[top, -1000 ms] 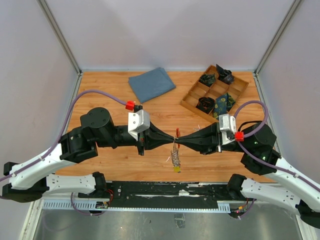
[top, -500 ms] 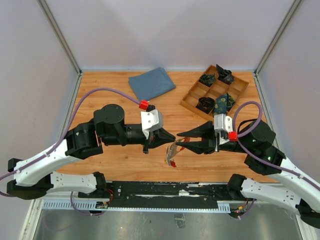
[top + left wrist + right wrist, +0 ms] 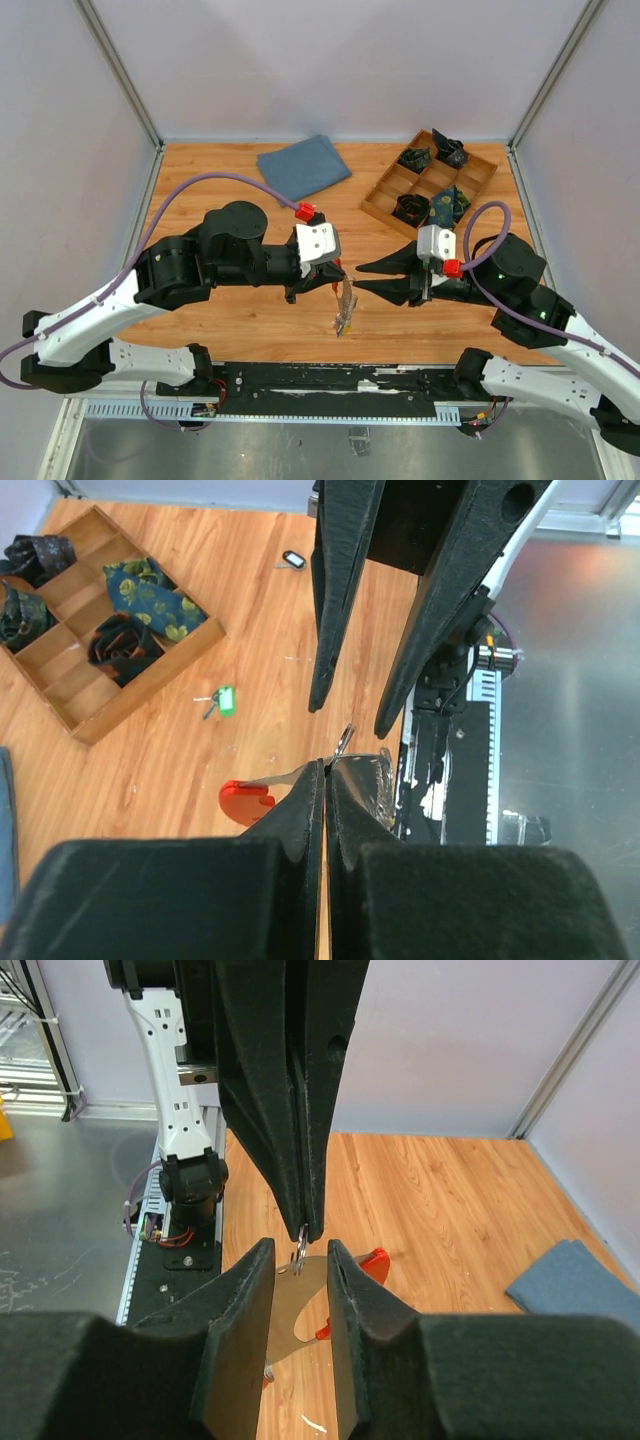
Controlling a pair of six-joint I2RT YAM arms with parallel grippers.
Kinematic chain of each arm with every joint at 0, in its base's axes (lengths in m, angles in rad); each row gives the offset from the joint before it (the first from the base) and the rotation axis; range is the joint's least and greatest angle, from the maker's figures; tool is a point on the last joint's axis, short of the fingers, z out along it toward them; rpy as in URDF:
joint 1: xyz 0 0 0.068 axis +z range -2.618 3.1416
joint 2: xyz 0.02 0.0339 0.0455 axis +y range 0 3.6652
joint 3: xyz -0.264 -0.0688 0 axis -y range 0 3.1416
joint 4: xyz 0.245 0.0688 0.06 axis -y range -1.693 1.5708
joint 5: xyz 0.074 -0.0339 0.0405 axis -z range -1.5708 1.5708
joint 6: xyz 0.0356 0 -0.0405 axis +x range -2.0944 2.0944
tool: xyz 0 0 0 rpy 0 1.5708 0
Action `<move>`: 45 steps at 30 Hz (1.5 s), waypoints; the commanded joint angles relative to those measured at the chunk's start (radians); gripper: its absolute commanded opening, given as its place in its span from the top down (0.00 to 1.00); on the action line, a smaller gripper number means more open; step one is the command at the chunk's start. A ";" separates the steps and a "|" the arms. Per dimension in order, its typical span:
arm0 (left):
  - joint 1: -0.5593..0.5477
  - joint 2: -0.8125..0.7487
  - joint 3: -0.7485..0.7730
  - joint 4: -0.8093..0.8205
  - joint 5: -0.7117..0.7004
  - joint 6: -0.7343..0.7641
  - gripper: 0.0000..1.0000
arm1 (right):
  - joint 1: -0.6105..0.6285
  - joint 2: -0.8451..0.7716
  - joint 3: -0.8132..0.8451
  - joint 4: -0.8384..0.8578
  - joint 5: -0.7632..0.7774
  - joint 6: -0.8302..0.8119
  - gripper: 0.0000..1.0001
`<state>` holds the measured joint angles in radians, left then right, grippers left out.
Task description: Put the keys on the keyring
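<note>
Top view: The left gripper (image 3: pixel 335 282) is reaching toward the middle of the table (image 3: pixel 230 320), its jaws pressed together. The keys (image 3: pixel 346 310) are hanging in a small bunch directly below its tips, above the wood. The right gripper (image 3: pixel 356 277) is facing it from the right, just beside the bunch but not touching it, with its jaws standing apart and a small silver loop at the left gripper's tip between them.

Left wrist view: The fingers are meeting tip to tip with no gap showing. The red keyring (image 3: pixel 248 802) is showing just left of the tips, joined to them by a thin metal strip, and the keys are glinting just right of them. The grip is reading as a pinch on the keyring, though the exact part under the pads is hidden. The right gripper's two fingers are pointing in from the far side, apart.

Right wrist view: The right fingers are framing the left gripper's tip, which is coming down between and beyond them. A small silver loop (image 3: pixel 299 1254) is dangling at that tip, and red is showing past the right finger.

Handling, as a judgement: the keys are looking light, stiff and slick, and are likely to swing and fan freely. The keyring is looking thin and probably springy. A key is best taken flat across its head, and the keyring close to its opening.
</note>
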<state>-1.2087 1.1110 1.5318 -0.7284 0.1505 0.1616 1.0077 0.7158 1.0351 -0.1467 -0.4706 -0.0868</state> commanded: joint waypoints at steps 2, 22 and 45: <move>-0.009 -0.007 0.033 0.001 -0.004 0.027 1.00 | 0.019 0.027 0.036 -0.014 0.018 -0.019 0.72; -0.009 -0.073 -0.026 0.046 -0.034 0.012 0.99 | 0.019 0.043 0.028 0.004 0.049 -0.011 0.93; -0.010 -0.087 -0.042 0.062 -0.028 0.007 0.99 | 0.019 0.037 -0.020 0.134 -0.001 0.013 0.86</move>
<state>-1.2087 1.0424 1.4921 -0.7067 0.1204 0.1753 1.0077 0.7525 1.0218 -0.0681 -0.4534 -0.0856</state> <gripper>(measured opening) 0.012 0.153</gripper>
